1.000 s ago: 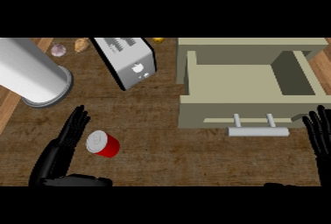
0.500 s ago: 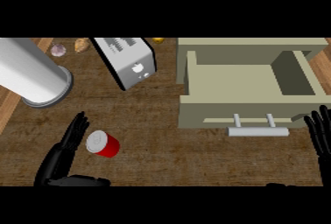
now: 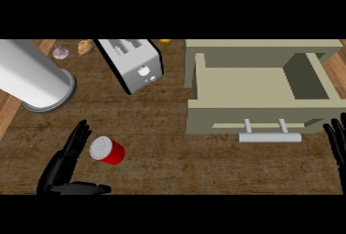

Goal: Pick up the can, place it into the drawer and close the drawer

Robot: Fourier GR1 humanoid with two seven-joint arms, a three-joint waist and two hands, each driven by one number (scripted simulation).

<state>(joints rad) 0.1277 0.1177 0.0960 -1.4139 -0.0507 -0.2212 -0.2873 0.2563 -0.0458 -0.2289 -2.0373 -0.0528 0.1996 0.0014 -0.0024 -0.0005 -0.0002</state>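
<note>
Wooden counter [image 3: 169, 160]: open left hand [image 3: 64, 167] beside red can [image 3: 107, 150]; open right hand [image 3: 337, 144] cut off

can [image 3: 107, 150] left of drawer [image 3: 260, 91], beside left hand [image 3: 64, 164]

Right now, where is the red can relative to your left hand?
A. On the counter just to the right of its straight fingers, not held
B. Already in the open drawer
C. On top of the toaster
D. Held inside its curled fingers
A: the red can lies on the counter beside the left hand, whose fingers are straight and not curled round it; the drawer holds nothing visible.
</note>
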